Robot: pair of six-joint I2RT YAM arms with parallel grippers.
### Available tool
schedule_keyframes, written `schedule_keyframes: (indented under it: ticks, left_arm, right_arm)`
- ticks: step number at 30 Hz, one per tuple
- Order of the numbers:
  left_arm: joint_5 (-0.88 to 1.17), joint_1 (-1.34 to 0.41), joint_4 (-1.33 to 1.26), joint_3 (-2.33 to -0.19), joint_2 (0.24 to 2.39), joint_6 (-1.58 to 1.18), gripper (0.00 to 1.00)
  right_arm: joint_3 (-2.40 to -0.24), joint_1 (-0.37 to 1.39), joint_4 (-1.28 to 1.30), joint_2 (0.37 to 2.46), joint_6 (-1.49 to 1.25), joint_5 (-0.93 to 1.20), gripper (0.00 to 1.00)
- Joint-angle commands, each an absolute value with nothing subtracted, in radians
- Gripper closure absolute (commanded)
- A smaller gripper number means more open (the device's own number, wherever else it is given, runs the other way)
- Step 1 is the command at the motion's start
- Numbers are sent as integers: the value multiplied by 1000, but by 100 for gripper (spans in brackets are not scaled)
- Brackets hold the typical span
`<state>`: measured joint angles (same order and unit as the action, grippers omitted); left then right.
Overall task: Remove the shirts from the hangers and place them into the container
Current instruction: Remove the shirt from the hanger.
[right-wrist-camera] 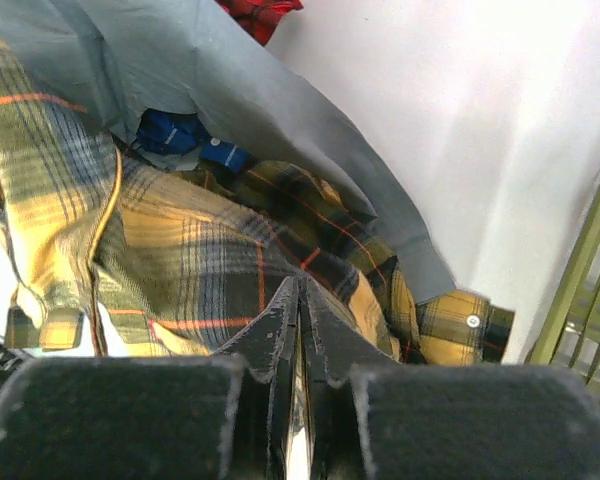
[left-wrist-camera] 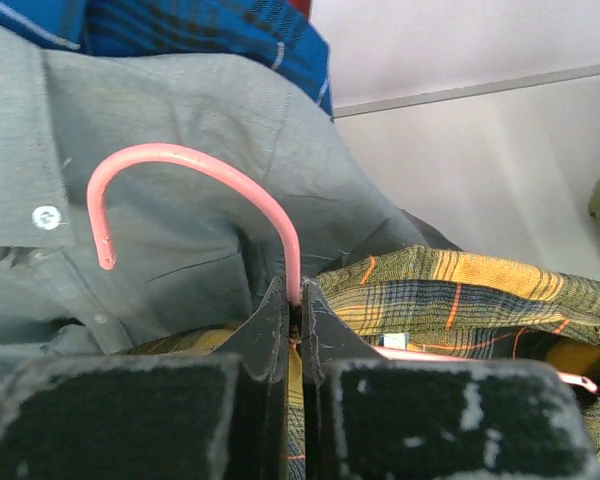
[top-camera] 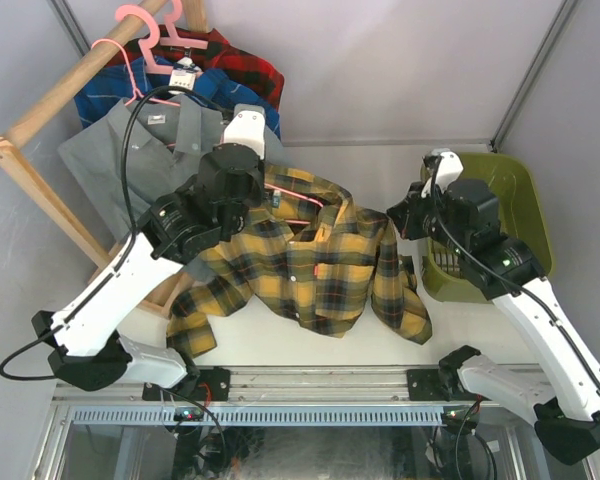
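**ITEM: YELLOW PLAID SHIRT, PART-WAY OFF ITS HANGER**

- Far left: wooden rail (top-camera: 70,85), slanted. Carrying spare pink hangers (top-camera: 145,25) plus red-black plaid shirt (top-camera: 245,62), blue plaid shirt (top-camera: 105,100) and grey shirt (top-camera: 100,160), all yet to be handled.
- Left arm (top-camera: 110,290): rising from the near-left base, elbow bent, wrist angled in beside the grey shirt.
- Left pincer (left-wrist-camera: 300,300): clamped narrow on the neck of one pink hanger (left-wrist-camera: 165,152), just under the hook. Hook upright and clear of the rail. Probably held this way to anchor the frame while cloth is drawn off.
- Centre: yellow-black plaid shirt (top-camera: 320,260), hanging well above the tabletop (top-camera: 380,165), collar end toward the held hanger, frame running under the cloth. Not in the container.
- Right arm (top-camera: 540,310): stretched up from the near-right base, wrist turned leftward.
- Right pincer (right-wrist-camera: 300,295): closed, tips buried in a fold at the shirt's right edge, apparently nipping cloth. Set opposite the left, presumably for tugging the shirt toward the bin.
- Far right: container (top-camera: 525,200), olive green, just beside the right pincer. No shirt seen inside.
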<state>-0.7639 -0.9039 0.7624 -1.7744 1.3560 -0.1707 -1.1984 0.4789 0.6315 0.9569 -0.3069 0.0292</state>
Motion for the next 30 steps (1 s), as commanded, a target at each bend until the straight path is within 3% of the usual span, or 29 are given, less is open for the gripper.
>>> schedule_keyframes:
  ticks: [1,5,7,10,15,17,20,24,26,30]
  left_arm:
    - [-836,-891,707,-1763,1288,-185,100]
    - [-823,-892,712,-1773,1298,-191,100]
    - [-816,-891,713,-1778,1302,-192,100]
    - [-805,-891,713,-1786,1307,-199,100]
    - [-790,-892,719,-1803,1315,-202,100]
    - [-786,-891,723,-1807,1314,-204,100]
    - [-790,-891,724,-1807,1313,-204,100]
    - [-792,-892,721,-1807,1311,-203,100]
    - [-803,-891,722,-1806,1313,-201,100]
    - [-837,-891,729,-1802,1315,-193,100]
  right_arm:
    - [-1208,475,583,903,-322,124,95]
    - [-1227,488,537,886,-365,251,49]
    - [-1227,531,511,889,-368,227,35]
    - [-1286,658,513,932,-337,105,28]
    - [-1366,758,539,1064,-311,-102,27]
    - [-1382,771,535,1096,-306,-142,30]
    - [-1387,774,516,1124,-290,-171,46]
    - [-1394,773,514,1135,-280,-185,84]
    - [-1394,771,517,1127,-284,-206,98]
    - [-1390,761,541,1096,-281,-297,100]
